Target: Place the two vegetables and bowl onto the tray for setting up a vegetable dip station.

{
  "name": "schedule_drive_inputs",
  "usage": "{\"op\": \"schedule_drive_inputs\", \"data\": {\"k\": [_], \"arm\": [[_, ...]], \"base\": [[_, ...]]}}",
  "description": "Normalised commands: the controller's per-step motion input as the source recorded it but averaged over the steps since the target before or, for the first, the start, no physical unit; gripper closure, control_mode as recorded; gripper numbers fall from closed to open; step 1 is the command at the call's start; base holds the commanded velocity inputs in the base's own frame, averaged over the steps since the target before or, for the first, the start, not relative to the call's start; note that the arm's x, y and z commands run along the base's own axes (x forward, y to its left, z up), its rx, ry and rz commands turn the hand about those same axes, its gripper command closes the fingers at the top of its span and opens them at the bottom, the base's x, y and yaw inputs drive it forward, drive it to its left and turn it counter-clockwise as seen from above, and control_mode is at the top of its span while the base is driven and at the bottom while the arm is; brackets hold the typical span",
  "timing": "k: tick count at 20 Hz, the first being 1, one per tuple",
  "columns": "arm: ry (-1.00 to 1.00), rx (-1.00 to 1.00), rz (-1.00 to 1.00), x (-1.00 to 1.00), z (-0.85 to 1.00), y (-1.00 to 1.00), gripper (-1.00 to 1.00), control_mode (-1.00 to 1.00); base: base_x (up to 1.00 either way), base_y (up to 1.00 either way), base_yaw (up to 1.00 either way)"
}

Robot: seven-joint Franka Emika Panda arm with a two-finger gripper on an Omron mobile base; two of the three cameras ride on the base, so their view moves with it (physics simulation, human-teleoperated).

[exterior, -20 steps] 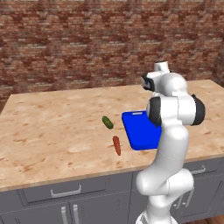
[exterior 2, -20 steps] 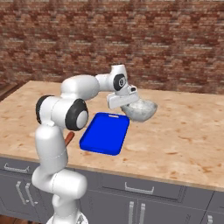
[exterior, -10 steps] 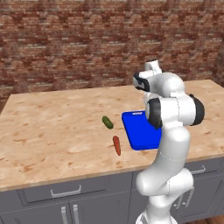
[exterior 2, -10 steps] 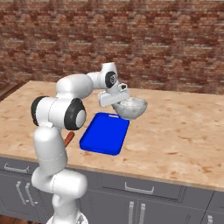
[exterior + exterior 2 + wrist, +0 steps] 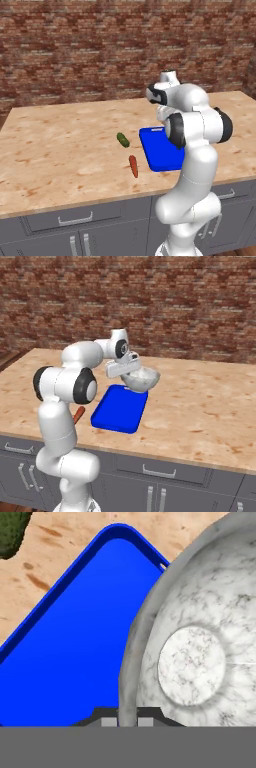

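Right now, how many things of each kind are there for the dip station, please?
Vegetables: 2 (green cucumber, orange carrot)
Bowl: 1, held by the end effector
Blue tray: 1
Total: 4

Bowl (image 5: 141,379) above tray's (image 5: 119,412) far end (cucumber (image 5: 122,139), carrot (image 5: 133,166) left).

My arm (image 5: 65,401) is glossy white, rounded segments joined by dark grey-black joints, with small dark fingertips (image 5: 108,721).

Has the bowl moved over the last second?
Yes. The bowl, pinched at its rim by the gripper, has travelled left to hang over the tray's far end.
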Motion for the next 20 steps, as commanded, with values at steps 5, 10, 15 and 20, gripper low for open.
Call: {"op": "schedule_drive_inputs", "data": {"k": [5, 10, 15, 20], "arm": [[-0.09, 0.12, 0.0, 0.03, -0.16, 0.3, 1.0, -1.0], [-0.11, 0.08, 0.0, 0.08, -0.2, 0.26, 1.0, -1.0], [-0.08, 0.02, 0.0, 0.16, -0.15, 0.19, 1.0, -1.0], [-0.03, 0.0, 0.0, 0.13, -0.14, 0.15, 1.0, -1.0]], "base": [[0.0, 0.0, 0.0], [0.0, 0.0, 0.0], [0.0, 0.0, 0.0], [0.0, 0.0, 0.0]]}}
